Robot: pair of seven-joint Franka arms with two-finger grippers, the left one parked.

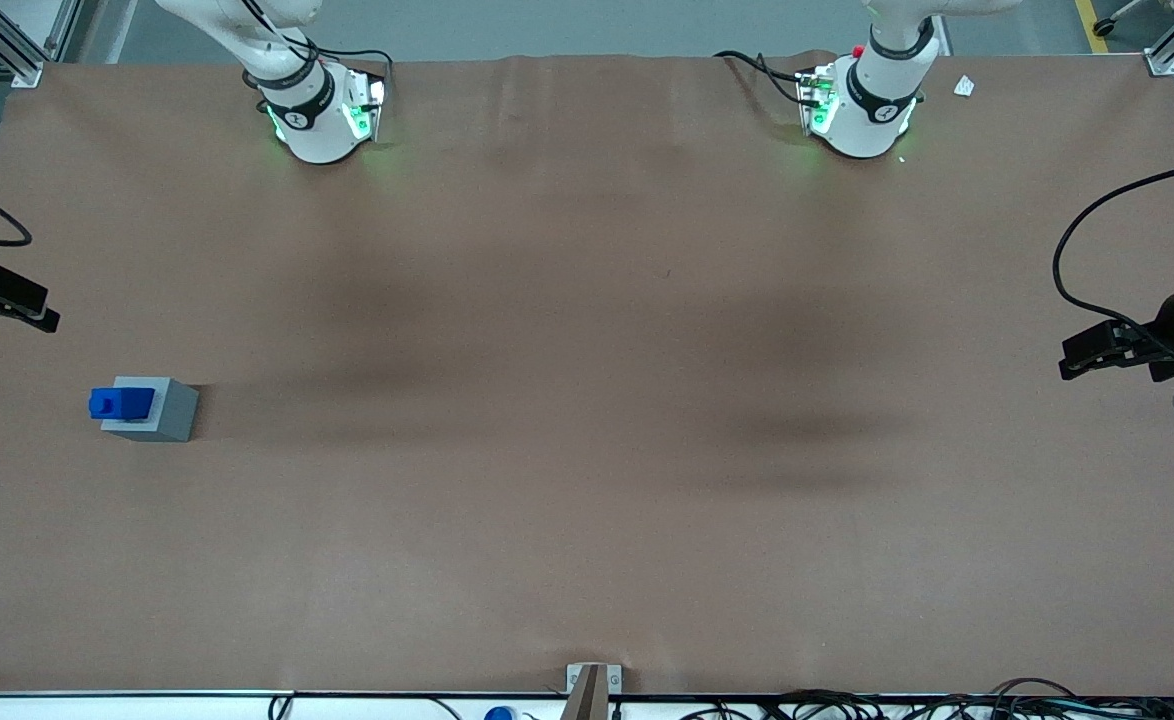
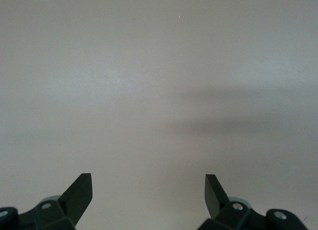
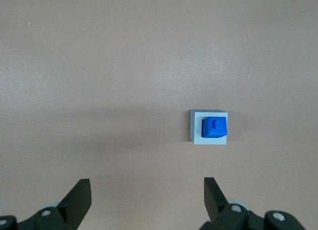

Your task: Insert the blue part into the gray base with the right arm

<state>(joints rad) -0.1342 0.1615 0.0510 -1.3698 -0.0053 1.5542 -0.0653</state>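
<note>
Blue part [image 1: 121, 402] sits in the gray base [image 1: 152, 409] near the working arm's table edge; the gripper [image 1: 7, 300] hangs apart, farther back. Wrist view: fingers [image 3: 79, 197] wide apart (nothing held), part [image 3: 214, 127] well clear.

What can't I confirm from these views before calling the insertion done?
- How deep the blue part sits in the gray base: the socket is covered by the part in the front and right wrist views.
- The working arm: cut off by the front view's edge; only its gripper shows, open per the wrist view, clear of both blocks.
- The base's underside contact with the table: hidden.
</note>
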